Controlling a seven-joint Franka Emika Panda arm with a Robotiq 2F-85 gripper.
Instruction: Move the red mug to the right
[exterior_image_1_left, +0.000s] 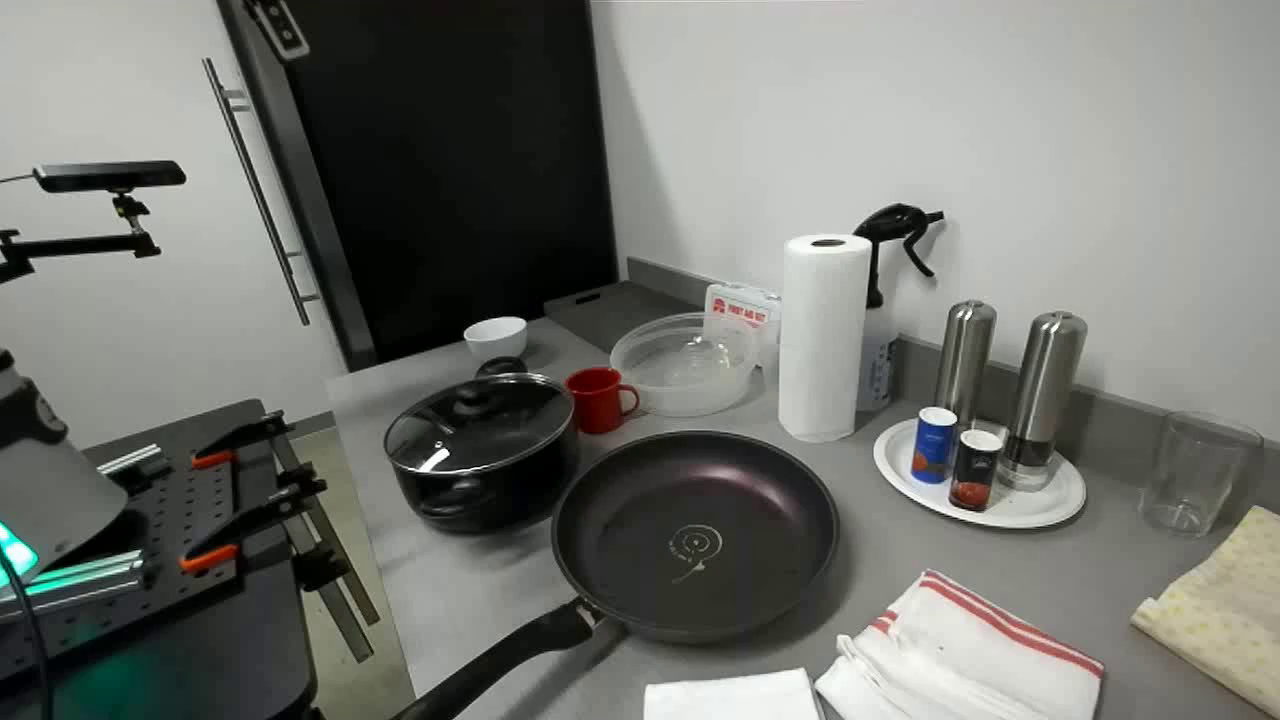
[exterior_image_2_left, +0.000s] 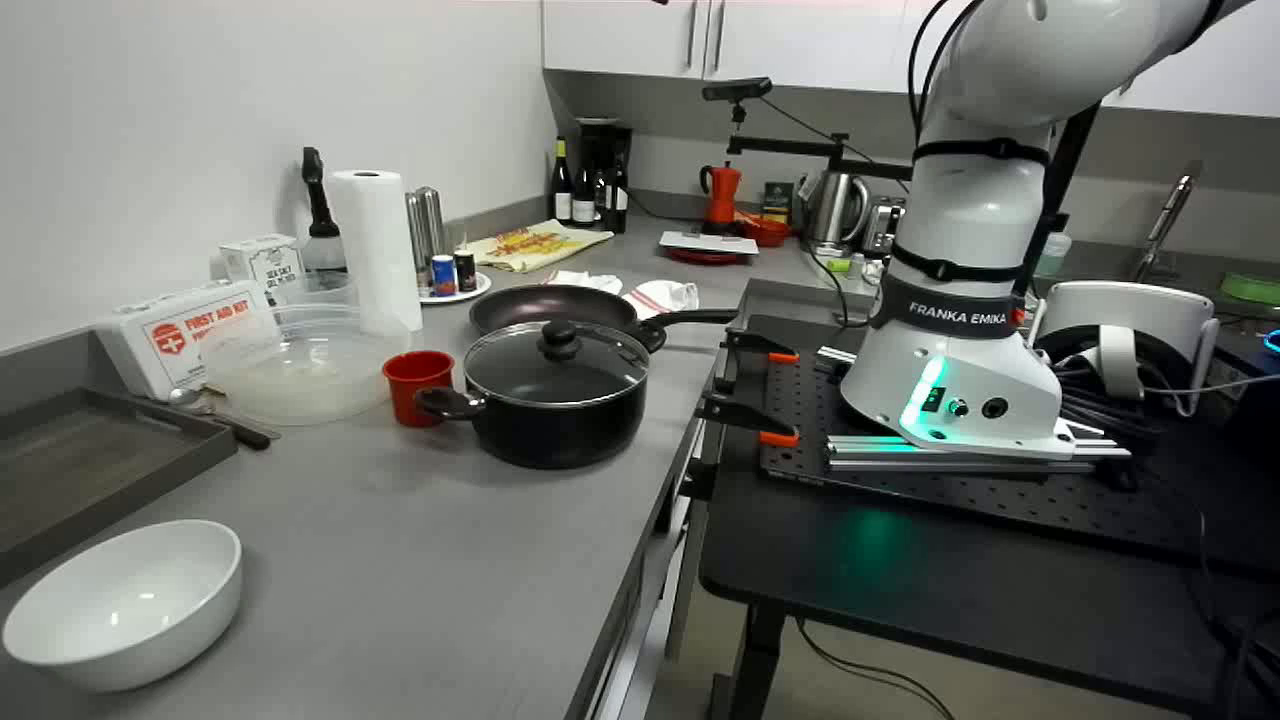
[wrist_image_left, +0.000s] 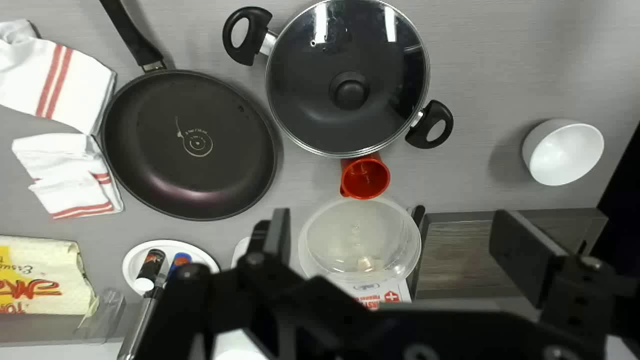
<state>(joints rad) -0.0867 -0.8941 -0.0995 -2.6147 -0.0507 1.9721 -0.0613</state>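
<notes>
The red mug stands upright on the grey counter in both exterior views (exterior_image_1_left: 594, 403) (exterior_image_2_left: 416, 388), close between the lidded black pot (exterior_image_1_left: 480, 450) and the clear plastic bowl (exterior_image_1_left: 690, 396). Its handle points toward the plastic bowl and is hidden behind the mug in an exterior view. In the wrist view the mug (wrist_image_left: 365, 179) shows from above, below the pot lid's edge. My gripper (wrist_image_left: 392, 227) is open and empty, its fingers wide apart, well above the counter. In the wrist view the plastic bowl and part of the tray show between the fingers; the mug is just above that gap.
A black frying pan (exterior_image_1_left: 700, 540) lies beside the pot, its handle toward the counter edge. A white bowl (exterior_image_2_left: 130, 600), a grey tray (exterior_image_2_left: 100, 470), a first aid kit (exterior_image_2_left: 190, 335), a paper towel roll (exterior_image_1_left: 825, 340) and a white plate (exterior_image_1_left: 1040, 500) with shakers stand around.
</notes>
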